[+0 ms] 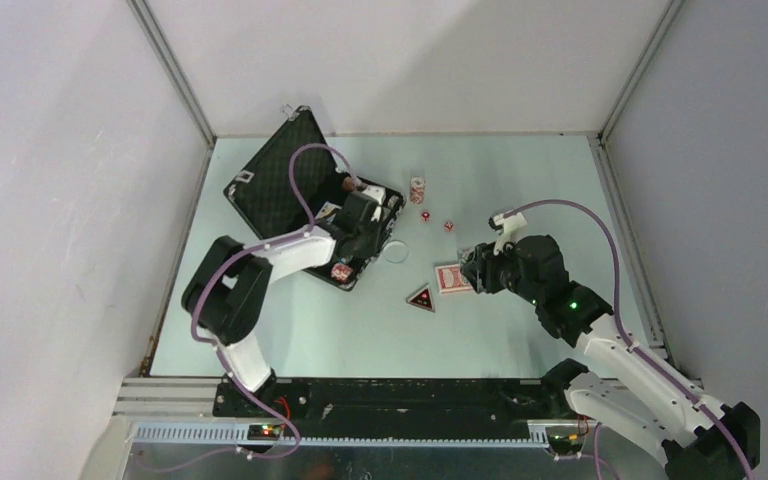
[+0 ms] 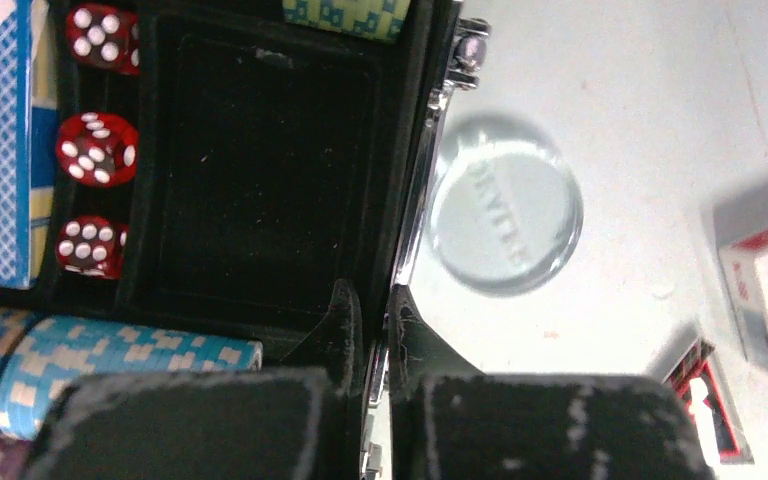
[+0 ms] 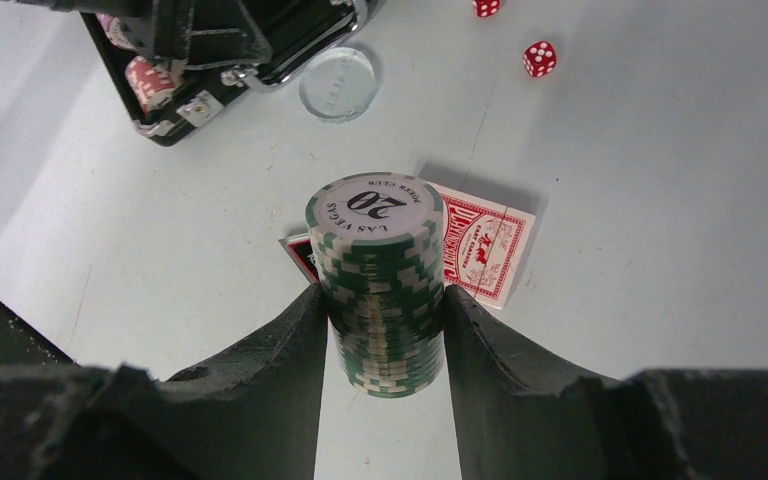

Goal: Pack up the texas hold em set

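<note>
The top chip of the green-and-white striped poker-chip stack (image 3: 380, 290) carries a large "20" on its white face, with "LAS VEGAS" and "POKER CLUB" curving round it, all upside down in the right wrist view. The clear round plastic disc (image 2: 505, 215) bears one raised word running sideways, "DEALER". The red rectangular card deck (image 3: 485, 245) has ornate print, its lettering too small to read. The translucent red dice (image 2: 97, 148) in the black foam-lined briefcase (image 2: 260, 170) show white pips.

Top cam: high over the table (image 1: 520, 180) near edge, looking down on all of it. Left wrist: tight over case (image 2: 260, 170) edge. Right wrist: low, chips (image 3: 375, 280) close-up, facing left. All share disc (image 1: 396, 252), red deck (image 1: 451, 279).
</note>
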Robot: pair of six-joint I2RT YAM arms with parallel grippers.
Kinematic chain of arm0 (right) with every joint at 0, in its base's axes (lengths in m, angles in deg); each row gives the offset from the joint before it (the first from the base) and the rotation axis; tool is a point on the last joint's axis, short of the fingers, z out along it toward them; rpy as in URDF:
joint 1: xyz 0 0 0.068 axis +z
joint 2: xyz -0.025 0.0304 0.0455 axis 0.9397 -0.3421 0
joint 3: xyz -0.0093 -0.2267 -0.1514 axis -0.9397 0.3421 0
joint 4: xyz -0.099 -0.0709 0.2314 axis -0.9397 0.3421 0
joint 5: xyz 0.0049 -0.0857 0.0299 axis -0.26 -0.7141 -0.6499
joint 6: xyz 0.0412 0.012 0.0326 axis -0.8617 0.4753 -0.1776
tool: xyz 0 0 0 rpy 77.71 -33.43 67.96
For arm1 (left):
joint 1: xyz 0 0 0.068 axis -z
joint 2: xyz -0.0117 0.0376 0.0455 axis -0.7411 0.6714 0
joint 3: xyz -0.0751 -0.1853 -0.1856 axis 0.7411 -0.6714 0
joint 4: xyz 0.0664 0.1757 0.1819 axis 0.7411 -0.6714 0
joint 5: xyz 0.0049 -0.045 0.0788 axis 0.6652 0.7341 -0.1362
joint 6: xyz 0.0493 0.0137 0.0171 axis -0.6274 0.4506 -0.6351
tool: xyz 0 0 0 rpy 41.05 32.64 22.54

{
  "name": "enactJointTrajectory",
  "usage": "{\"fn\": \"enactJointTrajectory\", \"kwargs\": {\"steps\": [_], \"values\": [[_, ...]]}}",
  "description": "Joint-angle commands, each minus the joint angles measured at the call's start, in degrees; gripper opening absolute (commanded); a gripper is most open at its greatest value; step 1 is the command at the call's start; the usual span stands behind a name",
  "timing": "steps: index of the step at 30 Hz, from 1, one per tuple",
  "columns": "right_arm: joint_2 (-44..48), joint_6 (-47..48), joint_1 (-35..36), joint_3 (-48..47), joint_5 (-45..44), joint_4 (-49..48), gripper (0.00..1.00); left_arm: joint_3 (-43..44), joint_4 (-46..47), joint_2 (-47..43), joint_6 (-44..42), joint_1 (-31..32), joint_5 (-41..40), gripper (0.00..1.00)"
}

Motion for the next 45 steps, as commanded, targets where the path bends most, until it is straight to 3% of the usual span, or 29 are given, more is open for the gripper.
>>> {"fn": "enactJointTrajectory", "kwargs": {"steps": [1, 9, 17, 31, 35, 39, 45], "values": [[0.5, -0.6, -0.1, -0.5, 0.8, -4.6, 0.0, -7.3, -5.3, -6.3, 4.8, 0.0, -0.7, 0.0], [1.3, -0.8, -0.2, -0.5, 0.7, -3.4, 0.0, -13.9, -6.6, -15.8, 9.2, 1.4, -2.4, 0.0], [0.7, -0.7, -0.3, 0.1, 3.2, -4.1, 0.0, -18.5, -6.3, -20.5, 13.9, 7.4, -1.9, 0.0], [-13.8, 1.1, -0.2, -7.2, 9.6, -9.8, 0.0, -17.2, -7.0, -21.6, 16.3, 14.7, -2.4, 0.05], [-21.2, 4.0, -0.3, -12.4, 10.6, -12.7, 0.0, -16.1, -8.9, -22.2, 15.6, 14.7, -4.0, 0.35], [-30.8, 8.1, -0.1, -19.8, 12.7, -16.1, 0.0, -14.7, -10.9, -23.7, 14.3, 14.8, -6.0, 0.5], [-46.0, 16.3, -0.2, -33.1, 22.9, -15.6, 0.0, -14.4, -12.0, -35.2, 14.1, 14.7, -9.1, 0.74]]}}
